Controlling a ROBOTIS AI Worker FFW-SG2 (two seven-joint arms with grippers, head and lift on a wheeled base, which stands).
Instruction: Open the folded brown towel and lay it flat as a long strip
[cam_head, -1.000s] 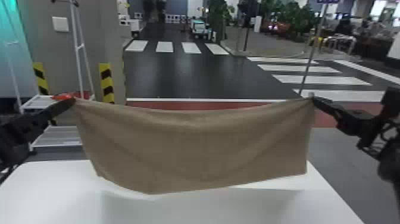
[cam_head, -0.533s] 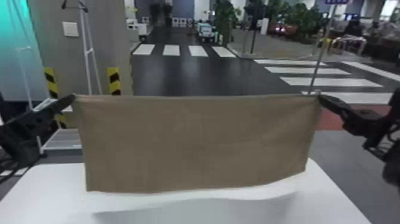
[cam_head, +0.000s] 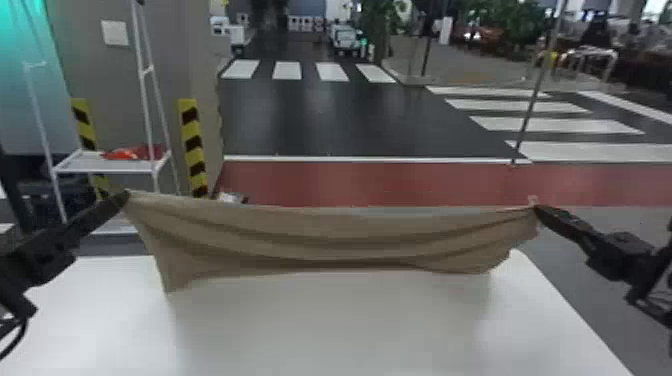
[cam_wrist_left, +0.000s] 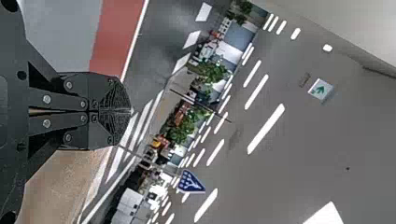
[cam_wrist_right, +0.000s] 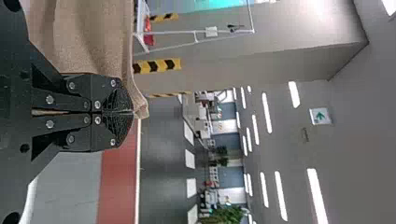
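My left pincer (cam_head: 127, 195) is closed to a narrow pinch on one upper corner of the brown towel (cam_head: 340, 242), at the left of the scene. My right pincer (cam_head: 535, 207) has the other upper corner at the right, fingers pressed together, with a small tuft of cloth (cam_wrist_right: 142, 111) poking out past the tips. Between them the towel hangs above the white table (cam_head: 310, 330), its upper edge sagging slightly and broad folds running across it from side to side. The lower left corner hangs down in a point; whether it touches the table I cannot tell.

I judge this to be light, soft cloth with almost no stiffness of its own: it takes whatever shape my two grips and the air give it, and it should swing and billow if I hurry. The weave looks matt and a little rough, so I expect it to grip well rather than slide, and there is nothing fragile in it. The risk is in how little I have hold of, since a sharp tug could pull a corner free.

These two corners are the right places to hold. I would keep them level, draw them just far enough apart to take out the sag, let the lower edge meet the table first, then lay the rest down slowly towards one side.
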